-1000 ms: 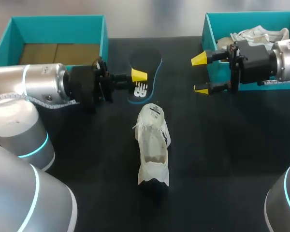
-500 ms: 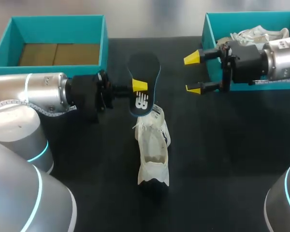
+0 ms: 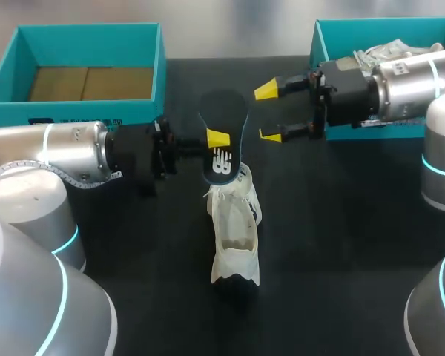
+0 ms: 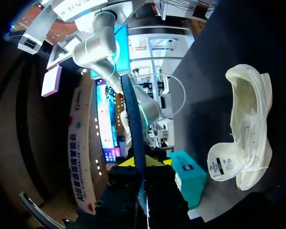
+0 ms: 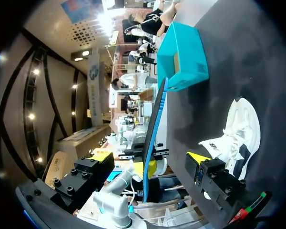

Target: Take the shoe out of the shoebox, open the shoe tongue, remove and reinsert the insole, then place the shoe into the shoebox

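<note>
now: left tool clamped on the dark insole, its lower end just over the white shoe lying at the middle of the worktop. right tool spread wide, holding nothing, just beside the insole, before the right shoebox.

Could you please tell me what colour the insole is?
The insole is black, blue-edged; best in head view.
</note>
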`<state>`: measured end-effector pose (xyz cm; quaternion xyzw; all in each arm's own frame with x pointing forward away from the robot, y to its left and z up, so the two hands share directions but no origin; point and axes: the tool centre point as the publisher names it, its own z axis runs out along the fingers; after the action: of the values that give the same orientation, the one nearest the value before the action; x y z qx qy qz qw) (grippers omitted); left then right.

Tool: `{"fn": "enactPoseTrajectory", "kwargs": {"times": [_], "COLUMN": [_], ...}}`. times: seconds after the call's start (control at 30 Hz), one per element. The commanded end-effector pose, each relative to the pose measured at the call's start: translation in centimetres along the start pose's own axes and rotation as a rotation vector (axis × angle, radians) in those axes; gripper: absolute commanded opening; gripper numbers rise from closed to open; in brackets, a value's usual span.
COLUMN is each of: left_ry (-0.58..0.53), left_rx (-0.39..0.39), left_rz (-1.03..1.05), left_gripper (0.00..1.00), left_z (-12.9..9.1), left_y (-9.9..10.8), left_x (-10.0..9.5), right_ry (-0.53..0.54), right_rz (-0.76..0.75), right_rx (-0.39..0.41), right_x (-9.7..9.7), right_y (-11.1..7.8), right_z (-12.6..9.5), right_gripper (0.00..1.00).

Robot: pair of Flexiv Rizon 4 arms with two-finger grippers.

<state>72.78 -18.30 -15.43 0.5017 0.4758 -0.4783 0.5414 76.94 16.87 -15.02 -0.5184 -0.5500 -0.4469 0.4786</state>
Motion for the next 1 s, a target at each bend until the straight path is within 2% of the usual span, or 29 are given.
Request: {"fn": "enactPoseTrajectory", "kwargs": {"times": [0.03,0.17,0.2,0.27,0.4,0.5,0.73,1.0], "left_ry": [0.004,0.009,0.013,0.017,0.024,0.030,0.034,0.036], "left_rx": [0.000,-0.003,-0.005,-0.005,-0.009,-0.010,-0.016,-0.026], "left_rz": [0.005,0.009,0.015,0.019,0.027,0.034,0.048,0.053], "left_gripper": [0.00,0.00,0.00,0.00,0.00,0.00,0.00,0.00], "left_z": [0.5,0.6,0.6,0.7,0.9,1.1,1.3,1.4], "left_y": [0.3,0.5,0.5,0.5,0.6,0.6,0.7,0.8], "left_x": [0.3,0.6,0.6,0.8,1.0,1.0,1.1,1.3], "right_ry": [-0.004,-0.016,-0.022,-0.017,-0.014,-0.006,-0.005,0.016], "right_rz": [0.007,0.025,0.030,0.033,0.050,0.057,0.076,0.084], "right_rx": [0.016,0.022,0.022,0.024,0.010,0.001,-0.021,-0.036], "right_x": [-0.2,-0.3,-0.4,-0.5,-0.6,-0.6,-0.8,-0.8], "right_y": [0.8,0.7,0.7,0.7,0.5,0.4,0.1,-0.1], "right_z": [1.5,2.7,3.0,3.4,3.8,3.8,3.8,3.9], "right_gripper": [1.00,1.00,0.96,0.96,0.73,0.49,0.45,0.36]}}
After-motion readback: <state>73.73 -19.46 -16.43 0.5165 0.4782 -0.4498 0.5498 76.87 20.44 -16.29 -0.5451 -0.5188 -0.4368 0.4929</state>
